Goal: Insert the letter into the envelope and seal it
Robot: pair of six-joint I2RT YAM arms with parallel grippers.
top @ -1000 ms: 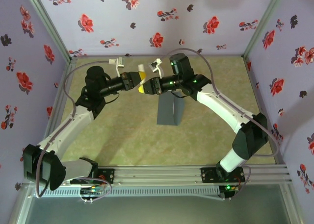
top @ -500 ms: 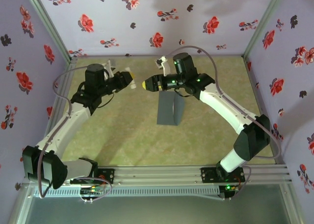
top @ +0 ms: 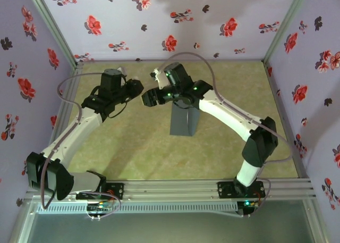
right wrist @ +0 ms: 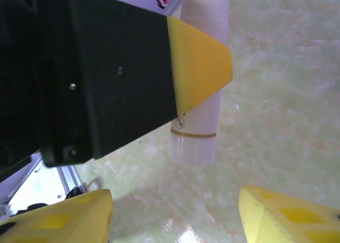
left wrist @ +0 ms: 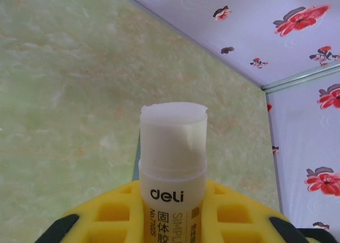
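Fingers on both arms are up off the envelope [top: 180,123], folks. That slate-grey rectangle lies flat on the worktop [top: 143,147], mid-field, its far end tucked under the right arm in the overhead view. Just beyond its far-left corner, here's the action: the left gripper [top: 139,87] has its fingers [left wrist: 106,219] clamped on a glue stick [left wrist: 172,158], cap off, pale glue standing proud of the tube, ready to smear. Facing it, close by, is the right gripper [top: 149,98], yellow fingers [right wrist: 58,216] spread wide apart with nothing between them. It looks like the helper hand, moving in to take hold of the stick. My read: this is the sealing step, glue bared for the flap, and the stick has yet to come down to the paper. Flap's state? Too small to tell.
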